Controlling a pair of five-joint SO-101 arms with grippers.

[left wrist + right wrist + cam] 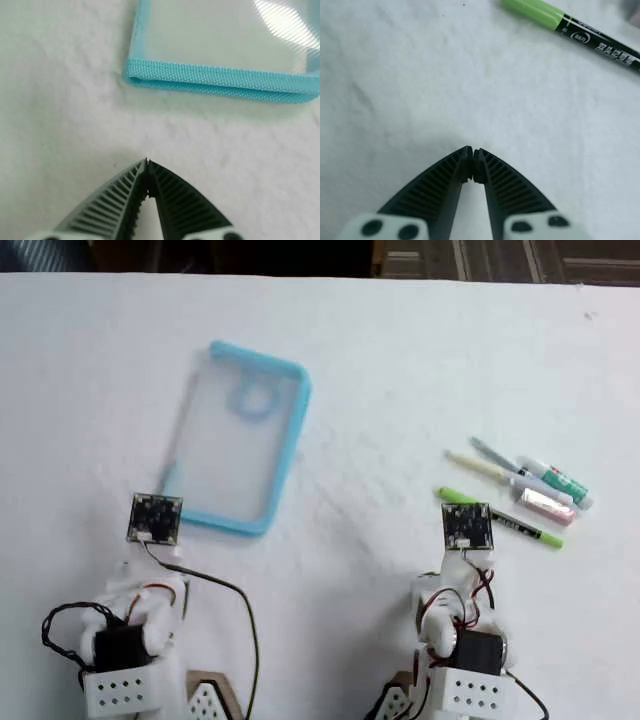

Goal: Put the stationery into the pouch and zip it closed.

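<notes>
Across the white worktop point(400, 360) nothing of the job looks done yet, by my reading. The pouch point(292, 440), clear with a blue woven border, lies flat on the left half, just ahead of my left arm. I see no stationery through its clear panel, and I cannot tell from these views whether its zip is open. My left end effector point(146, 167) sits low over the worktop with its jaws pressed together on nothing, near the pouch's nearest blue edge but apart from it. My right end effector point(472, 155) is likewise pressed together and empty, with the green pen point(500, 517) lying just beyond its tips. The rest of the stationery lies in a loose bunch on the right half, well apart from the pouch: a white and green marker point(560, 482), a pale yellow pen point(480, 466), a grey pen point(493, 453) and a short pink piece point(545, 504), some touching each other. Every item is left to carry over, and then the zip must be drawn shut. I judge the task at its very start, with the green pen the handiest first pick for the right arm.
</notes>
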